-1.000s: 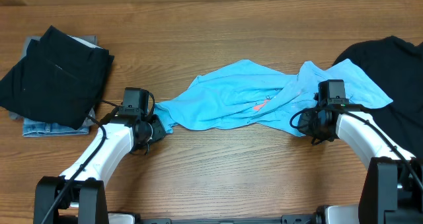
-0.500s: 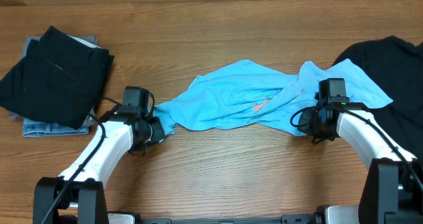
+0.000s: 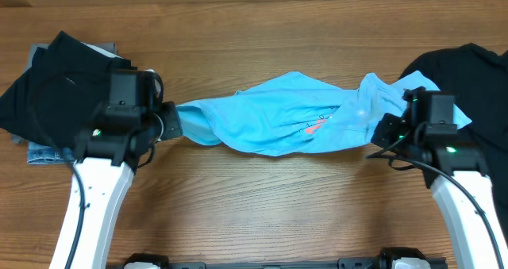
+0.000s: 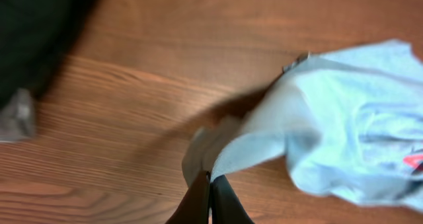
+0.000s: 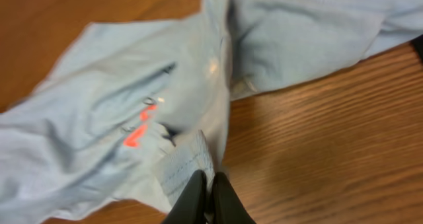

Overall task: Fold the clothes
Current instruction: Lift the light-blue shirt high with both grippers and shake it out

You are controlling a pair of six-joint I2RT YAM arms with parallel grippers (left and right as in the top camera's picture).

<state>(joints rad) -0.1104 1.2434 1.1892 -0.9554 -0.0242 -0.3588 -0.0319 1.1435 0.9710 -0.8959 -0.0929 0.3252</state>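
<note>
Arms are pulling apart since earlier, left gripper (image 4: 210, 178) and right gripper (image 5: 209, 177) each clamping tight on an opposite end of the T-shirt (image 3: 278, 118), lifting its ends off the table.

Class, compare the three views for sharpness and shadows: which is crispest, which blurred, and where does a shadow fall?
Overhead: crisp, evenly lit, no glare. Left wrist: smeared throughout; the blue T-shirt casts a dark shadow on the table to its left. Right wrist: soft too, though wood grain still reads.
</note>
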